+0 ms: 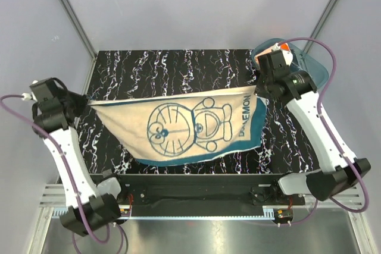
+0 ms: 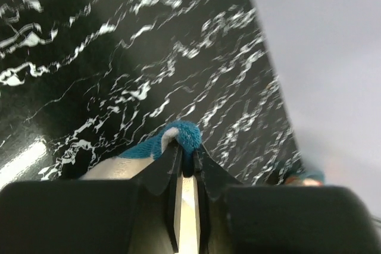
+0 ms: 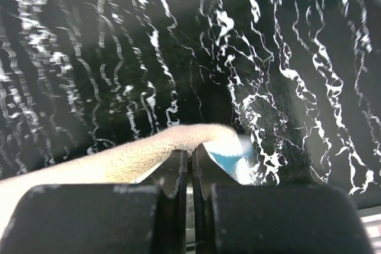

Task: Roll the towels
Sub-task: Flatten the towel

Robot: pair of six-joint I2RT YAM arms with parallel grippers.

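a thin cream cloth towel with a teal-blue border and a blue line-drawn cartoon cat (image 1: 190, 126) hangs stretched in the air between the two arms, above the near half of the table. the left gripper (image 2: 187, 162) is pressed together on the towel's left top corner, a teal tuft poking out past the tips. the right gripper (image 3: 190, 159) is likewise pinched tight on the right top corner, with cream pile running off to the left and a blue flap folded beside it. the top edge runs nearly taut from one to the other; the lower edge sags in a curve toward the front of the table, and whether it touches there cannot be told.

the black table top with white marble veining (image 1: 178, 69) is glossy and catches light. a translucent teal plastic tub (image 1: 318, 69) sits at its far right corner, just behind the right wrist. pale grey walls (image 1: 178, 4) close in the space, with slanting metal posts (image 1: 68, 10) at the corners.
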